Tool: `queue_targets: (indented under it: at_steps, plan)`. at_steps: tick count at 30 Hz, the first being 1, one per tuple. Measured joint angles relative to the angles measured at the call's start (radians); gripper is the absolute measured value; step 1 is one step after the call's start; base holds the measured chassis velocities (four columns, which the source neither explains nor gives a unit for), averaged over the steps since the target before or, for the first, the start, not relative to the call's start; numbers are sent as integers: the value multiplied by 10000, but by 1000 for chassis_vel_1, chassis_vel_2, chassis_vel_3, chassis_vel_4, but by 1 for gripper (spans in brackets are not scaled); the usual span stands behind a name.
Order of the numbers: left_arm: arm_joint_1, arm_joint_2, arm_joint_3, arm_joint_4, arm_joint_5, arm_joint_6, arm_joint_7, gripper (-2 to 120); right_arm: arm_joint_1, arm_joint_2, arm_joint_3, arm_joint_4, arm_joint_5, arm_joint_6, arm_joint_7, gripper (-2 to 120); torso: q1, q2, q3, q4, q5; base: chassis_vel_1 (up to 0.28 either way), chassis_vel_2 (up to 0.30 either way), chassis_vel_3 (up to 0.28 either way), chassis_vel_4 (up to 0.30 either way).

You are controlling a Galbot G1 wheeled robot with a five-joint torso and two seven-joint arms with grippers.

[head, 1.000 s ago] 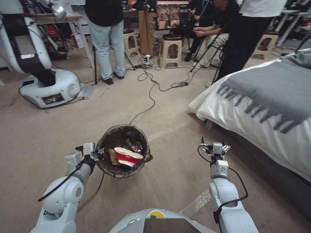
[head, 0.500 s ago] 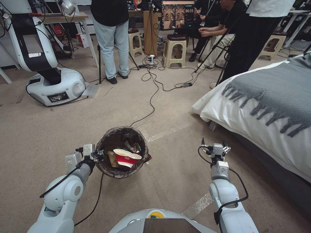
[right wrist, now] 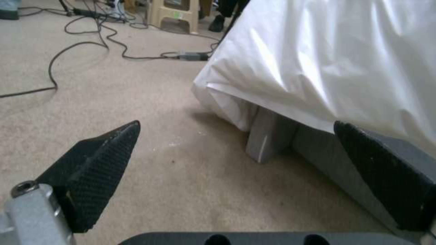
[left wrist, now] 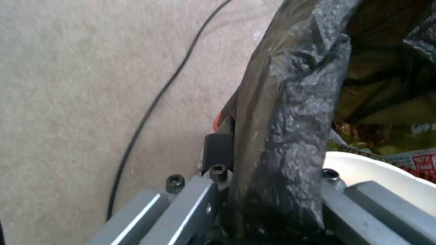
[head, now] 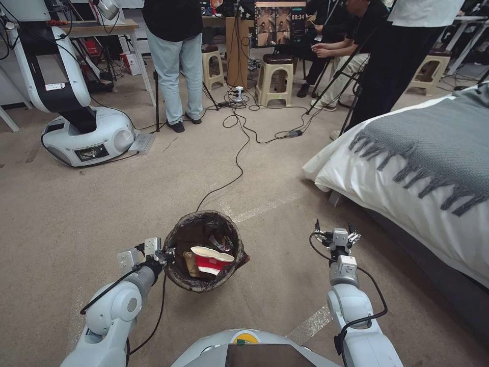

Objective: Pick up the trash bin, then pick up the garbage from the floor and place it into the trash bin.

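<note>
At the bin's rim: the left gripper (head: pixel 167 253) is clamped on the near-left edge of the trash bin (head: pixel 206 224), one finger (left wrist: pixel 218 151) outside the wall and the other inside, with the dark bag liner (left wrist: pixel 291 112) pinched between them.
Trash bin: held just in front of the robot's base, left of centre — its opening faces up.
Garbage in the bin: a red-and-white paper cup (head: pixel 211 258) lies on its side on top, a tan paper bag (head: pixel 189 263) just beside it, and snack wrappers (head: pixel 222 242) behind.
Right gripper: the right gripper (head: pixel 334 235) hangs over bare carpet (head: pixel 127 193), well apart from the bin, its two dark fingers (right wrist: pixel 97 160) spread wide with nothing between them.
Ahead of the right gripper: the corner of a bed (right wrist: pixel 318 61) draped in a white sheet, with a grey fringed blanket (head: pixel 433 148) on top.
Farther out: a black cable (head: pixel 237 153) runs across the carpet from the bin's far side toward some stools (head: pixel 272 76) — a second white robot base (head: pixel 86 135) stands to the left.
</note>
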State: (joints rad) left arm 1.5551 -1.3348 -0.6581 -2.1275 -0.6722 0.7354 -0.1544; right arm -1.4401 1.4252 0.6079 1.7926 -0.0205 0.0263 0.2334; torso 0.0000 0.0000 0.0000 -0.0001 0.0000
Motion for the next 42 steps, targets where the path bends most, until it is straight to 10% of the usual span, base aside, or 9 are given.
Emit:
queue_targets:
  at_steps: [27, 42]
  plan:
    - [-184, -69, -69, 1086, 5, -21, 228, 9, -53, 62, -52, -134, -107, 19, 38, 100, 0, 0, 0, 0, -3, 0, 0, 0, 0]
    - [-102, 254, -529, -2121, 623, 13, 269, 65, -40, 94, -119, -93, -151, 7, 55, 100, 0, 0, 1, 2, -1, 0, 0, 0, 0]
